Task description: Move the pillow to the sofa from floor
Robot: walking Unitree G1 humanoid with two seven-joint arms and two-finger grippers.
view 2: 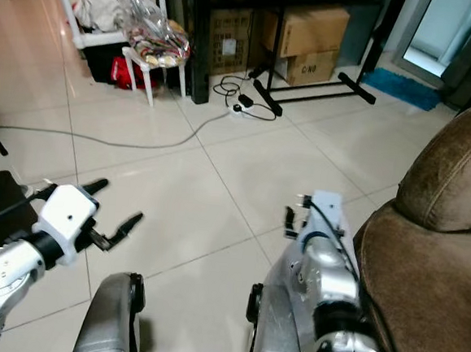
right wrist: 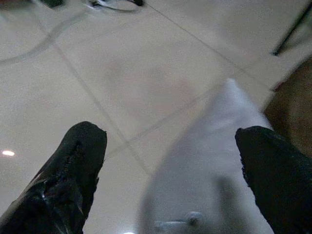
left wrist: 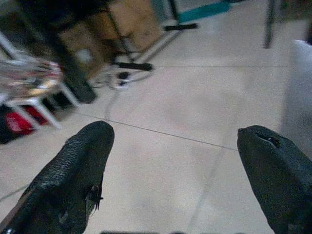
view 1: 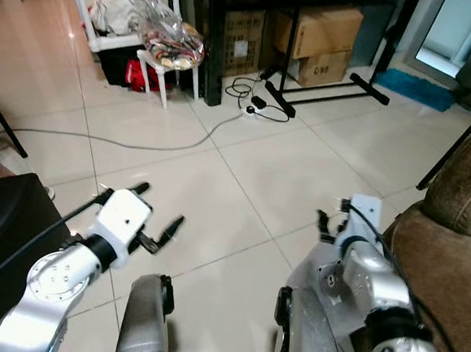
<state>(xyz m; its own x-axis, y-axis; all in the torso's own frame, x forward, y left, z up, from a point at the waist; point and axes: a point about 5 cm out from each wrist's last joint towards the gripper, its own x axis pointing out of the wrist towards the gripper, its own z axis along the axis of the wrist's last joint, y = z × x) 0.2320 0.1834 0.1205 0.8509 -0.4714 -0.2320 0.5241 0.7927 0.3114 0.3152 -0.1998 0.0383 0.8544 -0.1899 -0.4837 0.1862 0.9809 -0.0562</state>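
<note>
Two grippers: both raised over the pale glossy tiled floor (view 1: 244,168), both empty
Left gripper (view 1: 158,211): two black fingers spread wide, nothing between them, bare tile beneath, well apart from the pillow
Grey cable (view 1: 140,142): trails across the tiles ahead of the left arm, away from the work
Soft white fabric pillow (right wrist: 214,161): lies on the floor just beside the sofa's front, under the right arm, which hides much of it in the head views
Right gripper (right wrist: 170,141): fingers wide apart, holding nothing, pointing mostly forward and slightly down with the pillow directly below the gap
Pillow axis: one corner points forward, away from the robot; its full length cannot be made out
Brown plush sofa (view 1: 451,242): at the robot's right, close beside the right arm
Key relation: pillow sits below the right gripper, so that arm is nearer by far; a straight descent looks enough, then a lift rightward to the seat
</note>
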